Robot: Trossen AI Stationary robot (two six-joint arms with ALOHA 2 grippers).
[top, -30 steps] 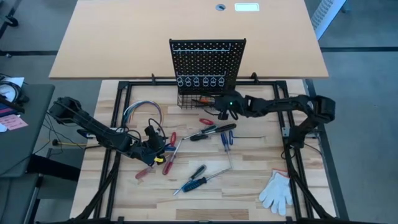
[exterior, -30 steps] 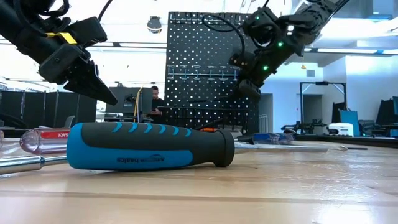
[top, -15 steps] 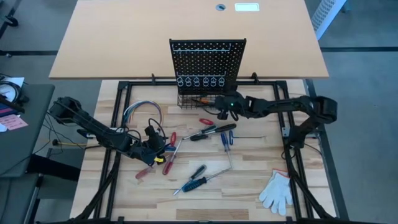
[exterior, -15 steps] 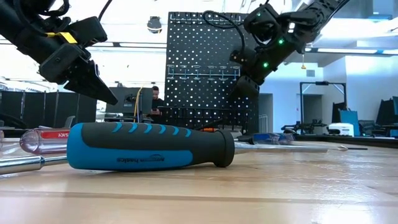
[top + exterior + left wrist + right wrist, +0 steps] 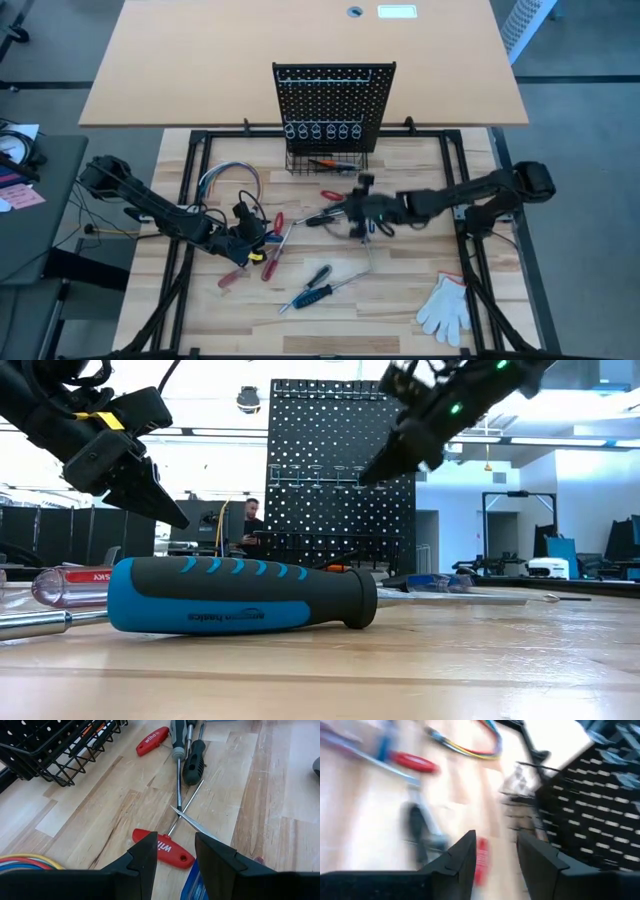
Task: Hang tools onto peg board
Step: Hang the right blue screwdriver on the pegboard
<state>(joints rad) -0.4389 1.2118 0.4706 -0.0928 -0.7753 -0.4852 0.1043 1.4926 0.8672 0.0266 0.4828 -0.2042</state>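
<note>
The black peg board stands at the table's far edge, with a wire basket at its foot; a dark and orange tool lies in the basket. Loose screwdrivers lie flat on the table: black-handled ones, blue-handled ones and red-handled ones. My right gripper hovers open over the black-handled screwdrivers with nothing between its fingers. My left gripper stands open above a red-handled screwdriver at the left and touches nothing. In the low view a blue-handled screwdriver fills the foreground.
A looped bundle of coloured wires lies at the far left. At the near right corner is a white glove. Another red handle rests in front of the basket. A large tan tabletop spreads behind the peg board.
My right gripper has swung away from the basket at the peg board's foot, toward the table's near edge and a little left, and now hangs over the black-handled screwdrivers in the middle. Its wrist view is smeared by the motion.
</note>
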